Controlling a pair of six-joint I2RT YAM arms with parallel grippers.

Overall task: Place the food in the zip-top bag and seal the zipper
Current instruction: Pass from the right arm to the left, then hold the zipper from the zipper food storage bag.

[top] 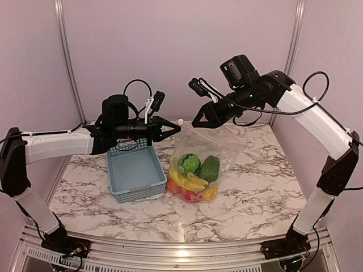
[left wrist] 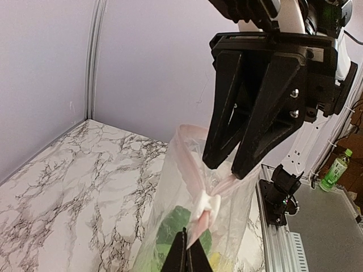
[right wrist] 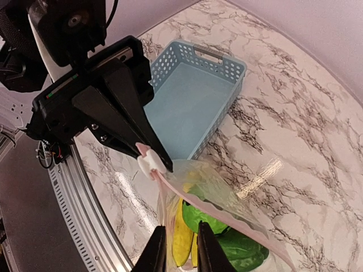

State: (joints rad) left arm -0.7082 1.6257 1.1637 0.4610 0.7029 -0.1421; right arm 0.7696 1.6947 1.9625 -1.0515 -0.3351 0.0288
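Marble table (top: 258, 190) carries blue basket (top: 139, 194), zip-top bag (top: 228, 146) beside it.

The clear, crinkly zip-top bag (top: 218, 148) stands mid-table, mouth raised. Green, yellow and red toy food (top: 193, 175) fills its bottom. The zipper (right wrist: 215, 211) has its white slider (right wrist: 148, 163) at the left end.

We find the food (top: 191, 177) in the zip-top bag (top: 227, 146), right of the basket (top: 136, 170), on the table (top: 258, 195).

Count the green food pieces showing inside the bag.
2. The left green piece and the right green piece lie side by side in the zip-top bag, above the yellow bananas. Others may be hidden underneath.
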